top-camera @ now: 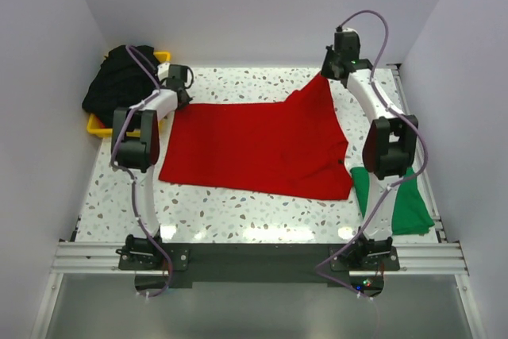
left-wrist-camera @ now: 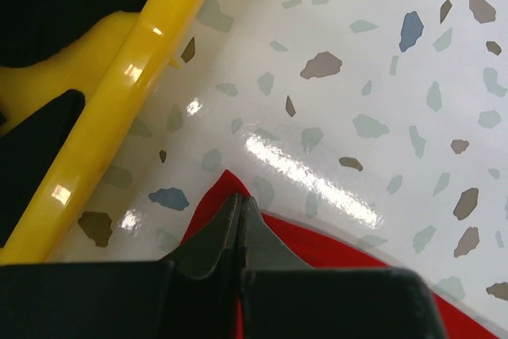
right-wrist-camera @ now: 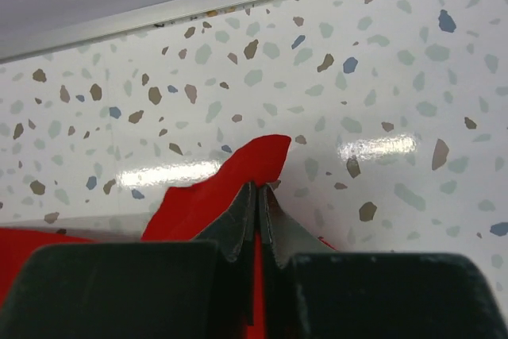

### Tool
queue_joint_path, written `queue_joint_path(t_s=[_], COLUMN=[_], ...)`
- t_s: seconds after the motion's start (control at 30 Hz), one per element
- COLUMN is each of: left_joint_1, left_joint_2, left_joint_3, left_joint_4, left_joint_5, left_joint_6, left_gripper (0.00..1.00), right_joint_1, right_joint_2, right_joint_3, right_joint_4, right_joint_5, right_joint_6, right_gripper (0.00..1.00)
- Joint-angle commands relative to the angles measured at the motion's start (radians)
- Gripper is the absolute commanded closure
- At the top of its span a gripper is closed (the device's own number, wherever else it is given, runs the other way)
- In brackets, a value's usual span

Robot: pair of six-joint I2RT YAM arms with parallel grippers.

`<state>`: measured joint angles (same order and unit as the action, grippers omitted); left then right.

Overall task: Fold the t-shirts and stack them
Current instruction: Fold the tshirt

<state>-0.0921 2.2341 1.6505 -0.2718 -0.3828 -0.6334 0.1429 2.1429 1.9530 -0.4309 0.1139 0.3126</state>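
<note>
A bright red t-shirt (top-camera: 254, 148) lies spread across the middle of the speckled table. My left gripper (top-camera: 179, 99) is shut on its far-left corner (left-wrist-camera: 214, 208), beside the yellow bin. My right gripper (top-camera: 328, 74) is shut on the far-right corner (right-wrist-camera: 258, 160), which is lifted well off the table. A green t-shirt (top-camera: 405, 206) lies folded at the near right, partly hidden by the right arm. Black t-shirts (top-camera: 123, 77) are heaped in the bin at the far left.
The yellow bin (top-camera: 98, 126) stands at the far-left edge; its rim (left-wrist-camera: 119, 109) runs just left of my left gripper. White walls close in the table on three sides, and a metal rail (top-camera: 254, 253) runs along the near edge.
</note>
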Motion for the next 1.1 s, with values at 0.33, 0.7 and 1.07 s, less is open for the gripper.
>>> queue_joint_path(t_s=[0.33,0.7,1.07], left_joint_1=[0.031,0.032,0.032], left_joint_2=[-0.215,-0.333,-0.478], left_joint_3=[-0.127,-0.236,-0.422], left_joint_4=[0.034,0.036,0.023], left_joint_5=[0.028,0.065,0.081], left_joint_6=[-0.025,-0.055,-0.129], left_gripper=[1.0,1.0,1.0], right_joint_1=[-0.009,-0.008,-0.008], right_joint_2=[-0.29,-0.54,-0.744], right_joint_3=[-0.343,-0.591,-0.864], right_joint_4=[0.08,0.078,0.078], right_joint_5=[-0.006,0.001,-0.062], right_joint_6=[0.072,0.123,0.164], right_gripper=[1.0,1.0,1.0])
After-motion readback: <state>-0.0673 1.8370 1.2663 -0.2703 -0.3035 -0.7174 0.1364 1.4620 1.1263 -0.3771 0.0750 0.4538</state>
